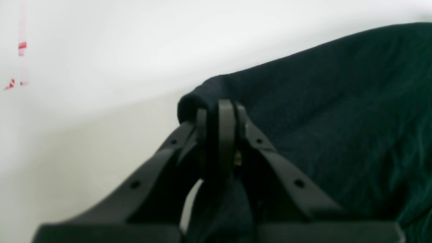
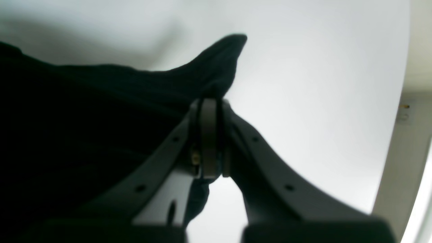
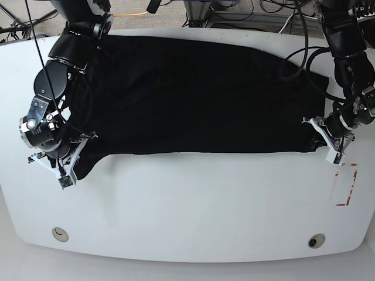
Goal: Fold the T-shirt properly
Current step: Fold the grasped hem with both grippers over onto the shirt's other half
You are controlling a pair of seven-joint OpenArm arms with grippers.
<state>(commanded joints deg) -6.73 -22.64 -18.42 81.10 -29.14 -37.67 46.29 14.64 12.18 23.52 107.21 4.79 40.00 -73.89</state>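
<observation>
Black cloth covers about the far half of the white surface (image 3: pixel 187 211): the T-shirt (image 3: pixel 199 93) lies spread out wide and flat, with its near edge running straight across the middle. The print is not in sight.

The step in hand looks like a fold. Each claw has pinched one near corner of the shirt. The next move likely calls for both arms to lift together and carry that edge across to the far side, keeping the cloth tight so it does not sag.

The left claw (image 1: pixel 221 108) is squeezed closed on a bunched corner of the shirt. The right claw (image 2: pixel 209 104) is closed the same way on the other corner, with a cloth tip poking out above it.
</observation>
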